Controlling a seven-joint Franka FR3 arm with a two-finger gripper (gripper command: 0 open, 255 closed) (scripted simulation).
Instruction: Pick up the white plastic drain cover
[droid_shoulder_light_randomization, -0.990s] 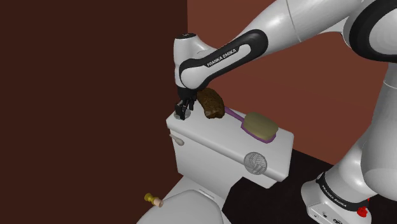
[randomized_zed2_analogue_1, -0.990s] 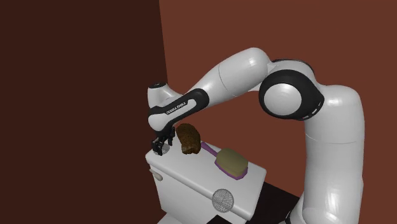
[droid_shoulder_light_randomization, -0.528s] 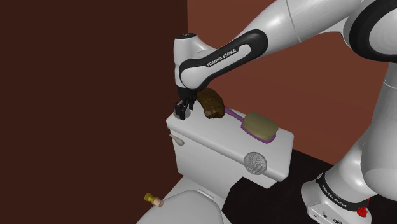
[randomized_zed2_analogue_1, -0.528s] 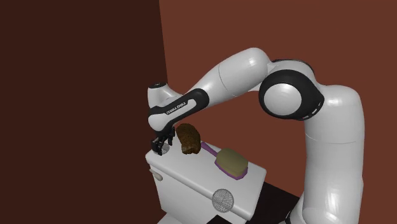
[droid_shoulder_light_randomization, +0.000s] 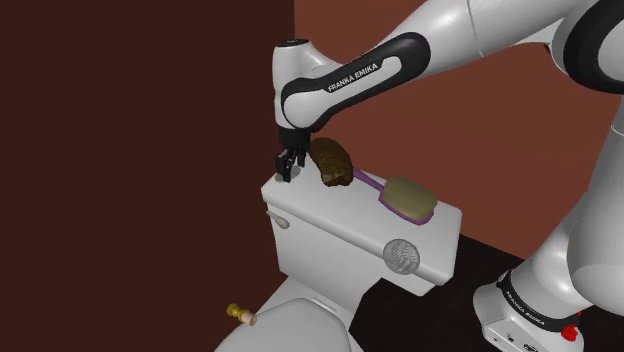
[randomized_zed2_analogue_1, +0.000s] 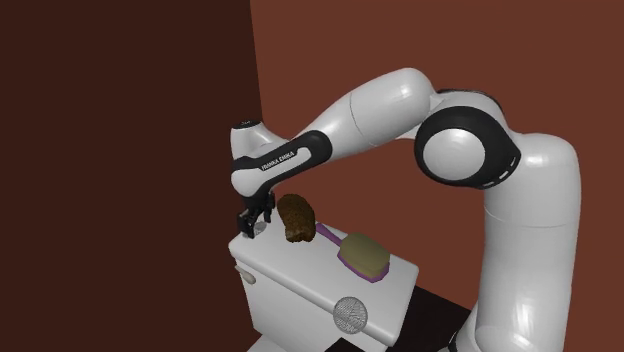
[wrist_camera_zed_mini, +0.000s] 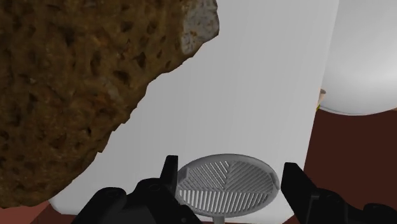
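The drain cover (wrist_camera_zed_mini: 228, 184) is a pale round grille with a short stem, clasped edge-on between my two black fingers. My gripper (wrist_camera_zed_mini: 230, 167) is shut on it and holds it just above the left end of the white toilet tank lid (droid_shoulder_light_randomization: 330, 205). From the shoulder view, the gripper (droid_shoulder_light_randomization: 288, 170) hangs straight down from the wrist over that end of the lid. In the second exterior view the cover (randomized_zed2_analogue_1: 254, 230) shows as a small light spot at the tips of the gripper (randomized_zed2_analogue_1: 252, 224).
A brown porous lump (droid_shoulder_light_randomization: 332, 163) sits on the lid close beside the gripper. A purple-handled brush (droid_shoulder_light_randomization: 408, 197) lies further along. A round grille disc (droid_shoulder_light_randomization: 402, 254) is on the tank front. A small brass fitting (droid_shoulder_light_randomization: 240, 314) is beside the bowl (droid_shoulder_light_randomization: 290, 320). Dark walls stand close behind.
The wrist and gripper have risen a little from the tank lid, and the drain cover has come up with them. Lump and brush have not moved.
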